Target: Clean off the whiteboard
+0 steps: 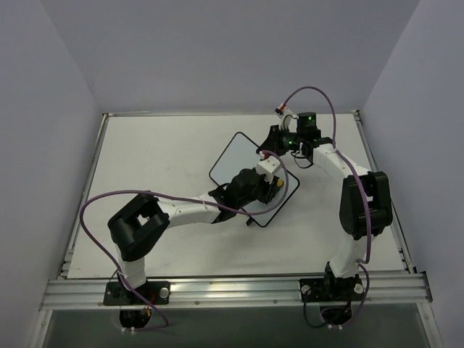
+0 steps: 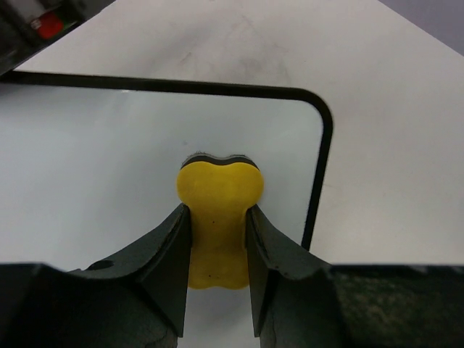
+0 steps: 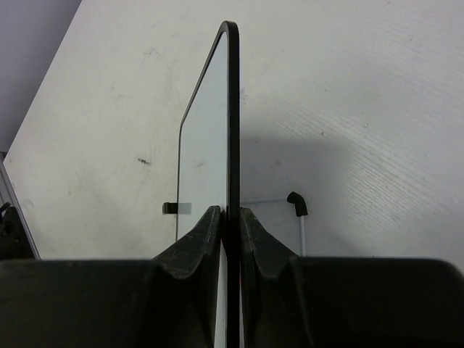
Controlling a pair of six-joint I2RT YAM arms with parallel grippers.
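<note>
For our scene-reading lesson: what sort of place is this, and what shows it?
Probably a robotics lab cell: left arm and right arm bolted to a metal rail, a white table walled on three sides, a gripped whiteboard and yellow eraser.

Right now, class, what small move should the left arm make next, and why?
Probably sweep the yellow eraser across the whiteboard, away from the near corner: the left gripper holds it there, and the right gripper clamps the board's edge.

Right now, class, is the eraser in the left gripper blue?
No, the left gripper pinches a yellow eraser against the whiteboard.
</note>
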